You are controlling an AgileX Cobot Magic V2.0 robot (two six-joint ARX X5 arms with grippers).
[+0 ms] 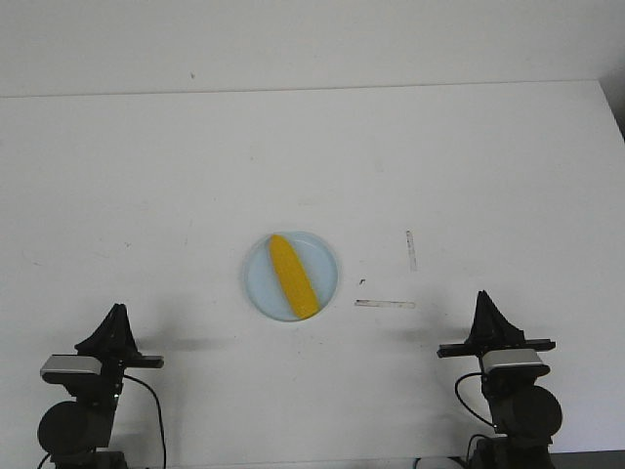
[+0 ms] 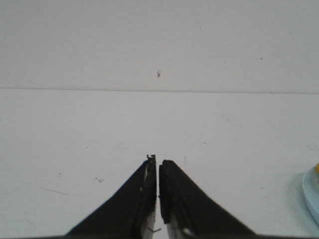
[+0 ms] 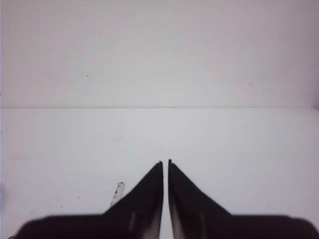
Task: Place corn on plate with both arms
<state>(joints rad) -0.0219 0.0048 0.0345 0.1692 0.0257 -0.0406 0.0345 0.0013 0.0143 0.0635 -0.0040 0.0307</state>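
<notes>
The yellow corn (image 1: 292, 276) lies diagonally across the pale blue plate (image 1: 258, 283) in the middle of the white table, pointed end toward the back. A sliver of the plate (image 2: 312, 193) with a speck of corn (image 2: 317, 168) shows at the edge of the left wrist view. My left gripper (image 1: 116, 311) sits at the front left, well away from the plate, jaws shut with nothing between them (image 2: 157, 161). My right gripper (image 1: 482, 296) sits at the front right, likewise shut and holding nothing (image 3: 165, 162).
Two strips of worn tape (image 1: 411, 249) (image 1: 385, 304) mark the table right of the plate; one tape strip (image 3: 117, 193) shows beside the right fingers. The table's back edge meets a white wall. A small dark speck (image 1: 362, 281) lies near the plate.
</notes>
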